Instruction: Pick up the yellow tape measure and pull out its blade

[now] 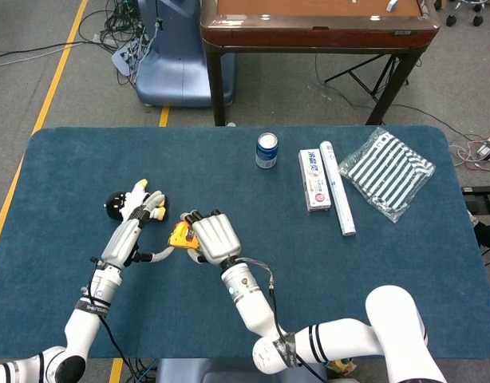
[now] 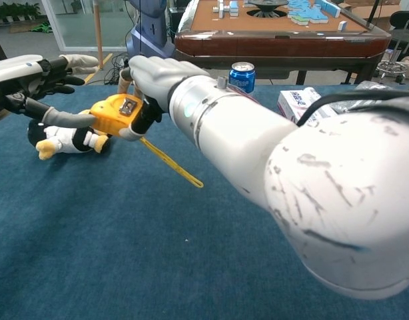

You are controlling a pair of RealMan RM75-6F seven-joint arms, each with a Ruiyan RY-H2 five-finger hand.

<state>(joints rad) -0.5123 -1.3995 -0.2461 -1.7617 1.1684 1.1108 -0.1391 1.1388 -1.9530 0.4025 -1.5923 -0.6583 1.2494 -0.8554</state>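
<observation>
My right hand [image 1: 213,238] [image 2: 150,80] holds the yellow tape measure [image 2: 116,115] [image 1: 179,234] above the blue table. A yellow wrist strap hangs from it, slanting down to the right, its tip free in the air. My left hand [image 1: 132,230] [image 2: 41,83] is just left of the case with its fingers spread. Its thumb [image 2: 66,119] reaches to the left side of the case, touching or nearly touching it. The left hand grips nothing.
A black, white and yellow plush toy [image 1: 121,204] [image 2: 64,140] lies under my left hand. At the back stand a blue can [image 1: 266,150], a white box [image 1: 314,179], a white tube [image 1: 337,198] and a striped bag [image 1: 390,171]. A brown table [image 1: 317,24] stands beyond.
</observation>
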